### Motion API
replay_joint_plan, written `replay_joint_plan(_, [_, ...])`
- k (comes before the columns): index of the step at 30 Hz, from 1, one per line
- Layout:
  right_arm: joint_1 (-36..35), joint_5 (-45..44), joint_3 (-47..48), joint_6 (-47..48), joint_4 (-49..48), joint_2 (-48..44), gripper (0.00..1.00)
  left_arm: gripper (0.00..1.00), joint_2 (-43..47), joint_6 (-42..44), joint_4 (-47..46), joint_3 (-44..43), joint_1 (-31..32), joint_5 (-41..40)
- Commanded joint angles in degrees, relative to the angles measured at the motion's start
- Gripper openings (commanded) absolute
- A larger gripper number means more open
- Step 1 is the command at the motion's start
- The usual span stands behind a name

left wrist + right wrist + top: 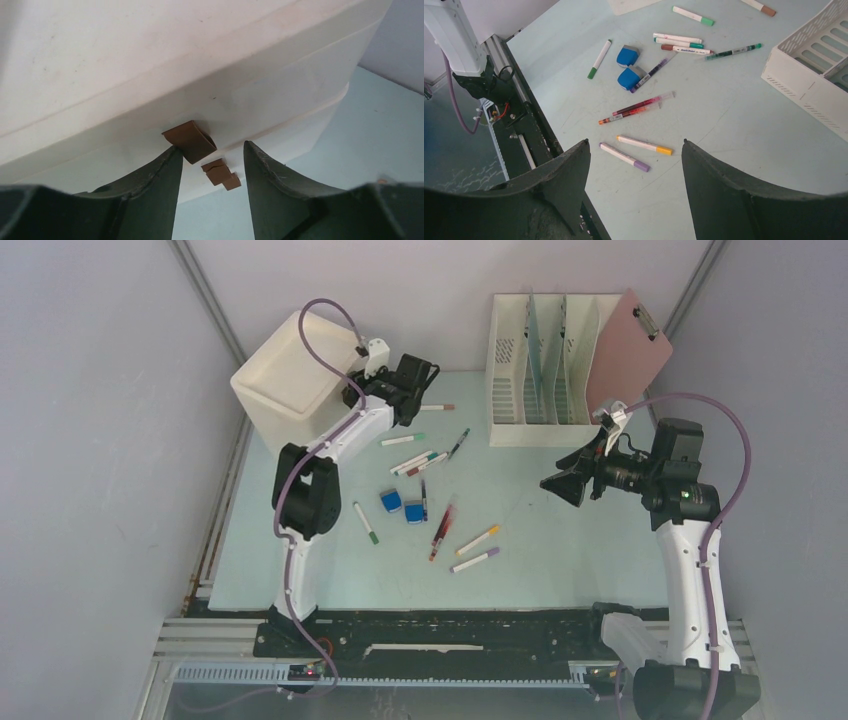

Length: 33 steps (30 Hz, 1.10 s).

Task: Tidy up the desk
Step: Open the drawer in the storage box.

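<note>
Right wrist view, desk beneath hovering right gripper

Even, diffuse brightness, soft faint shadows — wrist views bowed at the edges, foreground slightly blurred

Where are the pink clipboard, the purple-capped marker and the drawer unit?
pink clipboard (632, 355), top view, board's middle.
purple-capped marker (621, 155), right wrist view, white barrel.
drawer unit (288, 368), top view, its top face.
</note>
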<state>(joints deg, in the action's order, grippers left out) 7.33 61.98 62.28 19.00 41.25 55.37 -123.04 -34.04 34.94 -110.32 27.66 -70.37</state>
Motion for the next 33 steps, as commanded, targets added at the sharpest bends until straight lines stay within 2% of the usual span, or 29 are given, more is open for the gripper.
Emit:
replay_joint_plan(1, [-0.56, 0.13, 0.0, 0.74, -1.23, -1.0, 0.75, 0.54, -0.79, 4.36, -3.01, -2.3, -1.36, -7.74])
replay_joint_plan(4, [-0.7, 0.1, -0.06, 0.73, -1.17, -1.01, 0.75, 0.43, -0.56, 6.3, -4.65, -1.25, -1.39, -8.54])
replay_joint_plan(8, [-0.74, -0.08, 0.02, 0.74, -1.22, -1.06, 0.75, 0.19, 1.28, 10.06, -9.1, 1.62, -1.34, -8.55])
replay_joint_plan(11, [-0.81, -0.05, -0.06, 0.74, -1.14, -1.16, 0.75, 0.09, 3.7, 12.32, -12.78, 4.44, -1.34, -7.46])
replay_joint_plan(15, [-0.92, -0.22, -0.01, 0.73, -1.25, -1.1, 0.75, 0.01, 9.05, 16.6, -21.45, 11.34, -1.13, -0.73])
replay_joint_plan(19, [-0.92, -0.36, -0.1, 0.77, -1.29, -1.06, 0.75, 0.0, 13.51, 21.32, -29.95, 16.64, 0.08, 4.57])
replay_joint_plan(24, [-1.07, -0.6, -0.05, 0.72, -1.27, -1.16, 0.75, 0.0, 17.13, 26.17, -36.0, 21.24, 2.27, 5.31])
replay_joint_plan(33, [-1.18, -0.58, -0.01, 0.77, -1.34, -1.48, 0.75, 0.0, 26.28, 29.38, -42.71, 33.28, 4.84, 6.42])
